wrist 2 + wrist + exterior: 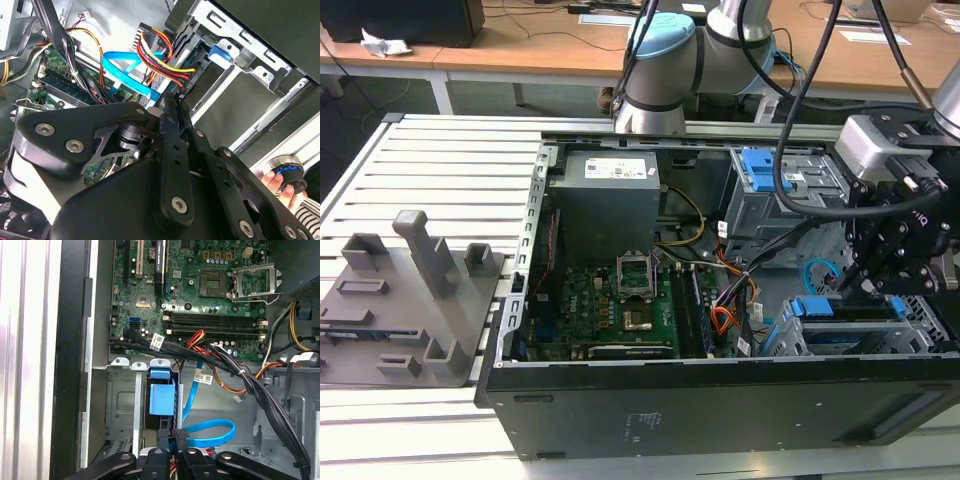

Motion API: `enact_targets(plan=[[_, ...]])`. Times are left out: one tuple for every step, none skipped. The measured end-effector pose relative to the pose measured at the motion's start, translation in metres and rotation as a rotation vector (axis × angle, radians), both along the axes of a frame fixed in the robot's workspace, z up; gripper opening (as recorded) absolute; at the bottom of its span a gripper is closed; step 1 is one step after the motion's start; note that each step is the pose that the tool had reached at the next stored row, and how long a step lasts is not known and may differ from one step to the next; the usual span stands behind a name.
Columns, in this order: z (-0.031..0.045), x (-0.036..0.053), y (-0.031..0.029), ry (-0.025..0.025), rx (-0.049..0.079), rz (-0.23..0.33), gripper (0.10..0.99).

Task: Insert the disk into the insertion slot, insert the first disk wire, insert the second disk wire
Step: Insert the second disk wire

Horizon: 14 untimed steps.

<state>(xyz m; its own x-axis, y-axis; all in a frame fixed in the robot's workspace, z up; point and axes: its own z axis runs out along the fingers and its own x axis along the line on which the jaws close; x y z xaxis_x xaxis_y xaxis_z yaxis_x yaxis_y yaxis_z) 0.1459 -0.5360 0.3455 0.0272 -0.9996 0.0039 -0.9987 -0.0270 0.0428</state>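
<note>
- Though the gripper (176, 450) reaches into the open computer case (720, 400), its linkage hides the fingertips; the jaws look closed together, and whether they pinch a connector is unclear.
- Just beyond it sits the disk (161, 397) in the insertion slot (120, 405), the light-blue second disk wire (212, 432) looping beside.
- A slatted aluminium table (440, 160) carries the case; desks stand behind.

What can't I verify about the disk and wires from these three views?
- Disk: the first wrist view shows its blue carrier, but the insertion slot hides the body, so seating depth is unclear.
- Second disk wire: one end runs behind the claw in the first wrist view.
- Disk's connectors: in the second wrist view, the claw and the red-yellow wire bundle cover them.
</note>
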Motion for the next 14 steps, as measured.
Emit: enact_targets(plan=[[-0.0004, 0.0001, -0.0003, 0.0, 0.0, 0.0, 0.165], [-0.0005, 0.0002, -0.0006, 0.0, 0.0, 0.0, 0.165], [-0.0007, 0.0004, -0.0011, 0.0, 0.0, -0.001, 0.165], [-0.001, 0.0008, -0.0013, 0.0, 0.0, -0.001, 0.165], [-0.0012, 0.0013, -0.0016, 0.0, 0.0, -0.001, 0.165], [-0.0014, 0.0017, -0.0017, 0.0, 0.0, -0.001, 0.165], [-0.0017, 0.0022, -0.0019, 0.0, 0.0, -0.001, 0.165], [-0.002, 0.0028, -0.002, -0.0001, 0.0, -0.001, 0.165], [-0.0027, 0.0035, -0.0022, 0.0001, 0.0, -0.002, 0.165], [-0.0033, 0.004, -0.0025, -0.0001, -0.001, -0.003, 0.165], [-0.0042, 0.0045, -0.0027, 0.0, 0.0, -0.003, 0.165], [-0.0047, 0.005, -0.0028, 0.0, 0.0, -0.003, 0.165], [-0.0049, 0.0054, -0.0028, 0.0001, 0.0, -0.003, 0.165], [-0.0049, 0.0055, -0.0028, 0.0, 0.0, -0.003, 0.165]])
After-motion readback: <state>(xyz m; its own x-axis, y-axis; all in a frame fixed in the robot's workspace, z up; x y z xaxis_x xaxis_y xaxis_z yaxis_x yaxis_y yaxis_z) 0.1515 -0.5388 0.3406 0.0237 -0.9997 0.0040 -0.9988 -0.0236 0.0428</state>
